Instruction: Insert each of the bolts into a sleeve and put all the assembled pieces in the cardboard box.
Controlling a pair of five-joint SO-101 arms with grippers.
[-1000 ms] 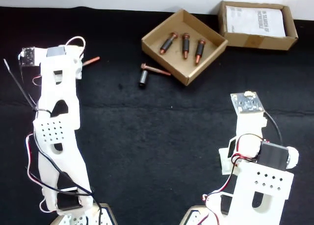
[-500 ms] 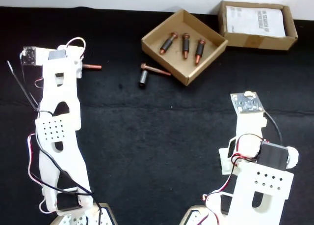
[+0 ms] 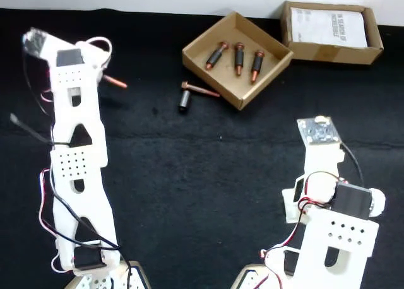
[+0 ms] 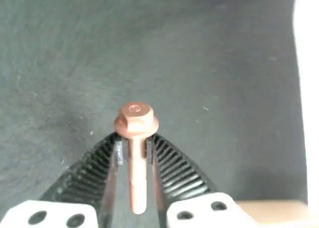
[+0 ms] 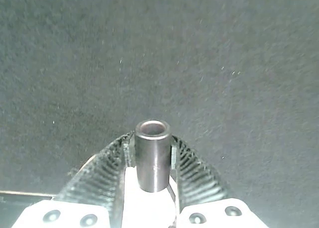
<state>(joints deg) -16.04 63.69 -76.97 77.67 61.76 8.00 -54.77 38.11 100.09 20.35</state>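
The left hand (image 4: 133, 153) gripped a copper bolt (image 4: 135, 123), the right hand (image 5: 152, 149) a dark sleeve (image 5: 152, 138); wide black bench (image 3: 202, 175) lay between the arms, cardboard box (image 3: 211, 82) near its far edge.

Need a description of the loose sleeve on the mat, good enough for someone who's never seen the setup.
Find the open cardboard box holding three assembled pieces, at the top middle of the high view. Just off its left corner, on the black mat, a sleeve lies beside a loose bolt. The sleeve is the stubby all-dark cylinder, with no copper on it.
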